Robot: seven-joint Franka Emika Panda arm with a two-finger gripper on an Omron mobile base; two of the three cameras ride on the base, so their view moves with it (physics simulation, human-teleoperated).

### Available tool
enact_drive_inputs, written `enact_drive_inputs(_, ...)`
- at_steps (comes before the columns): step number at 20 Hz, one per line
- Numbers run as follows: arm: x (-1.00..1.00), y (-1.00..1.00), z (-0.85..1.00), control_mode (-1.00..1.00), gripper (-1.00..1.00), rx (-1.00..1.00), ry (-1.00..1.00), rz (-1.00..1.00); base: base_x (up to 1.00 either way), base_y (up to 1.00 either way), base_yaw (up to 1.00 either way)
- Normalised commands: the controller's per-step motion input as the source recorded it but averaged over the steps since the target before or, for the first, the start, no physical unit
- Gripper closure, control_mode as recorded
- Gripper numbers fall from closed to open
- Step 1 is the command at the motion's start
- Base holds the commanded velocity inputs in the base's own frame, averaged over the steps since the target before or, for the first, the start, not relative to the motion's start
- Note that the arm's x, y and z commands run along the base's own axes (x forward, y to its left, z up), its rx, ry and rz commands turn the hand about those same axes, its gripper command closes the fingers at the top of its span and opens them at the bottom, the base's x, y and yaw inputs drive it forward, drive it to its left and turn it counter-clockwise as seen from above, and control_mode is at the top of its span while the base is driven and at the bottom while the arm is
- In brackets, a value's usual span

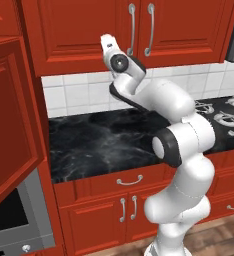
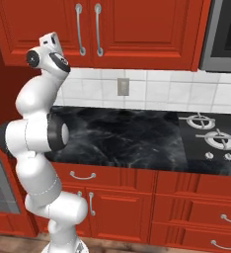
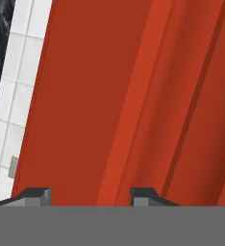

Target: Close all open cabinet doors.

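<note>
Cabinet door, glossy red with a raised inner panel (image 1: 11, 127), hung swung open at the near left, above a grey appliance with dark glass (image 1: 11, 220). Close before the gripper (image 3: 90, 194) lay a red panelled surface (image 3: 133, 96); the fingers (image 3: 37, 194) stood apart with nothing between them, though whether they were fully open could not be told. Judged rigid, hinged and light-swinging, the slick door would better be pushed flat on its outer face near the free edge than pinched. Farther off lay the black marbled bench (image 1: 99, 142) and shut upper doors with curved silver bar handles (image 1: 139, 30).
</note>
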Motion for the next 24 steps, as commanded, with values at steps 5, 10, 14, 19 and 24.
enact_drive_inputs(5, 0.4, -0.64, 0.0, -1.0, -1.0, 0.0, 0.05, -0.09, 0.0, 0.0, 0.0)
enact_drive_inputs(10, 0.07, -0.65, 0.0, -1.0, -1.0, 0.01, 0.08, -0.07, 0.0, 0.0, 0.0)
enact_drive_inputs(14, -0.64, -0.61, 0.0, -1.0, -1.0, 0.03, 0.03, -0.03, 0.0, 0.0, 0.0)
enact_drive_inputs(19, -1.0, -0.54, 0.0, -1.0, -1.0, 0.04, -0.03, 0.0, 0.0, 0.0, 0.0)
enact_drive_inputs(24, -1.0, -0.29, 0.0, -1.0, -1.0, 0.03, -0.15, 0.0, 0.0, 0.0, 0.0)
